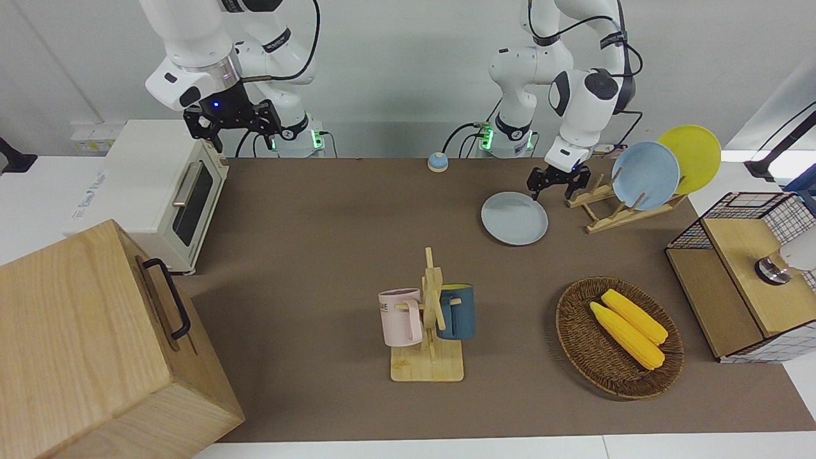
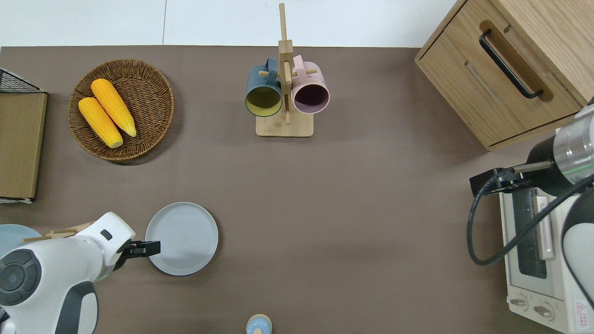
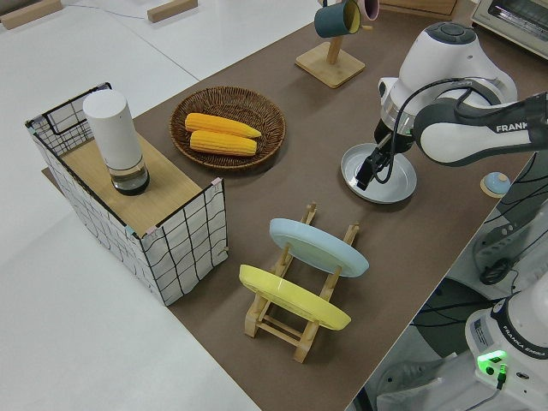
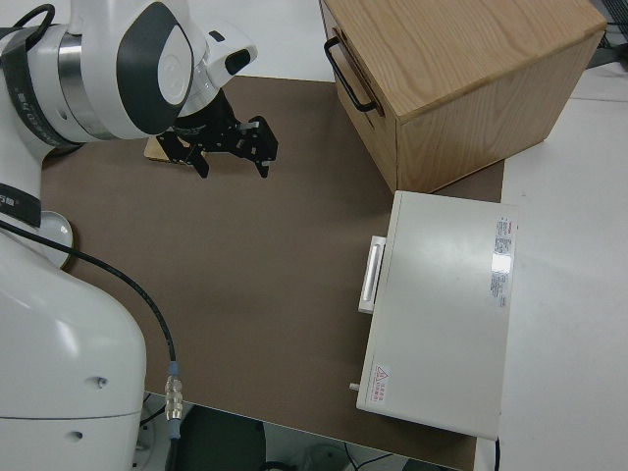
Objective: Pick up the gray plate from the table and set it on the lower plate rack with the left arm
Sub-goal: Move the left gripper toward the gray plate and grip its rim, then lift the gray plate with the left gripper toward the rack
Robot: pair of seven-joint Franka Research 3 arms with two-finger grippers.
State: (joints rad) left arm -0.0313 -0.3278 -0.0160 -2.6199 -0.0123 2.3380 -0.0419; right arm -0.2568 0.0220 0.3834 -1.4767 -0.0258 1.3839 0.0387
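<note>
The gray plate (image 2: 181,238) lies flat on the worktop (image 2: 352,195), beside the lower plate rack (image 1: 602,212) on the side toward the right arm's end. My left gripper (image 2: 147,248) is over the plate's rim on the edge nearest the rack, jaws apart, nothing held. I cannot tell from these views whether a fingertip already touches the rim. My right gripper (image 1: 233,121) is parked with jaws apart.

The rack holds a light blue plate (image 1: 646,176) and a yellow plate (image 1: 692,155), both leaning in its slots. The free slots appear to be at the end nearest the gray plate.

Risks, as I judge them:
- The plate is shallow and lies flush. A pinch on the rim alone may slip, or a finger may fail to get under the edge and simply push the plate across the mat
- A one-sided hold would let the plate swing or droop on lifting
- The free slots sit next to the light blue plate. A poor approach angle could knock that plate, or shift the light rack
- A plate set between the wrong pegs, or released before it seats, could fall flat
</note>
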